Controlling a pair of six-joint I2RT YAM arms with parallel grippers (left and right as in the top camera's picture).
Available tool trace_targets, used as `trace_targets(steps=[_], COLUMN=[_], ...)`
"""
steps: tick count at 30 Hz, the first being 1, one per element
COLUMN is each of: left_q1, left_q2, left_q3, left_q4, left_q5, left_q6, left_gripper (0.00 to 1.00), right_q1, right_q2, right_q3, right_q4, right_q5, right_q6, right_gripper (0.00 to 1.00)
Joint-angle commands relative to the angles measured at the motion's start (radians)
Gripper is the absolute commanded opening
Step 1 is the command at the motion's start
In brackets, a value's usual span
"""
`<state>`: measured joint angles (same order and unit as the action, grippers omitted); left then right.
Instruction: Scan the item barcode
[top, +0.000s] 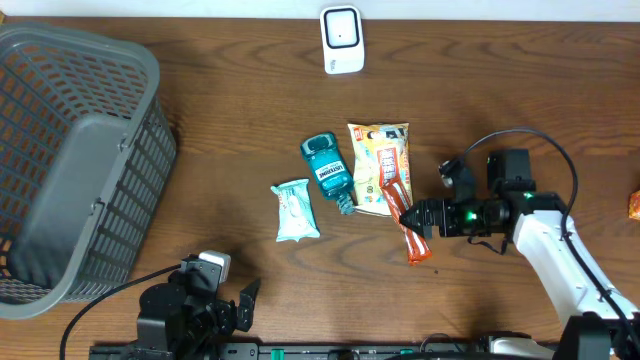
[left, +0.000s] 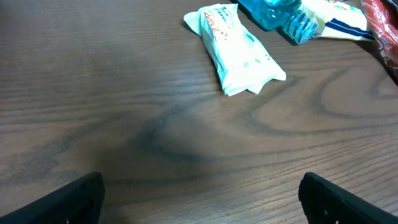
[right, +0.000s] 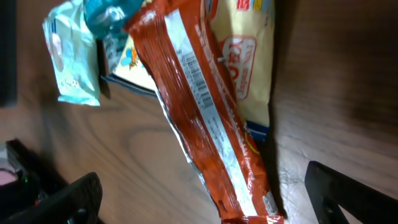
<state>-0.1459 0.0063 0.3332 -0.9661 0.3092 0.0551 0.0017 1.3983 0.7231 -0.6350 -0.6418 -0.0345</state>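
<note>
Overhead: right arm reaches left, fingers (wide apart) flanking packet.

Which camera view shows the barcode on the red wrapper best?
Right wrist: the red wrapper fills the frame and its barcode faces the camera. Overhead shows the whole wrapper, but too small to read any code. Left wrist catches only its corner at the right edge.

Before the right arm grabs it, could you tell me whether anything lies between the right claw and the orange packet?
Nothing visible does. The open right claw sits right at the orange packet, a finger on either side. The yellow bag lies under the packet's far end, not in between.
</note>
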Motion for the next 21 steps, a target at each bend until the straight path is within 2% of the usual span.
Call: trace_targets(steps=[1, 3, 9, 12, 14, 18, 21], left_q1=[-0.001, -0.001, 0.0, 0.0, 0.0, 0.0, -0.001], left_q2=[0.0, 0.0, 0.0, 0.0, 0.0, 0.0, 0.0], left_q3=[0.002, 0.002, 0.002, 0.002, 0.002, 0.002, 0.002], left_q4=[-0.014, -0.014, -0.014, -0.014, -0.014, -0.014, -0.014], left_q5=[0.005, 0.005, 0.005, 0.005, 0.005, 0.005, 0.005], left_q6=[-0.005, -0.005, -0.005, -0.005, -0.005, -0.005, -0.005], left_gripper=[0.99, 0.99, 0.99, 1.0, 0.99, 0.99, 0.99], right_q1=[-0.008, -0.008, -0.008, -0.016, -0.036, -0.069, -0.074], right_q2=[0.055, 0.101, 0.256, 0.293, 0.309, 0.309, 0.309], right_q3=[-0.024, -0.025, -0.025, -0.025, -0.025, -0.025, -0.025], right_q4=[0.07, 0.099, 0.161, 0.162, 0.172, 0.122, 0.095], right_q5=[-0.053, -0.053, -0.12, -0.132, -0.175, -0.325, -0.359], right_q6=[0.022, 0.022, -0.032, -0.063, -0.08, -0.239, -0.278], right_gripper=[0.99, 0.99, 0.83, 0.79, 0.78, 0.77, 0.77])
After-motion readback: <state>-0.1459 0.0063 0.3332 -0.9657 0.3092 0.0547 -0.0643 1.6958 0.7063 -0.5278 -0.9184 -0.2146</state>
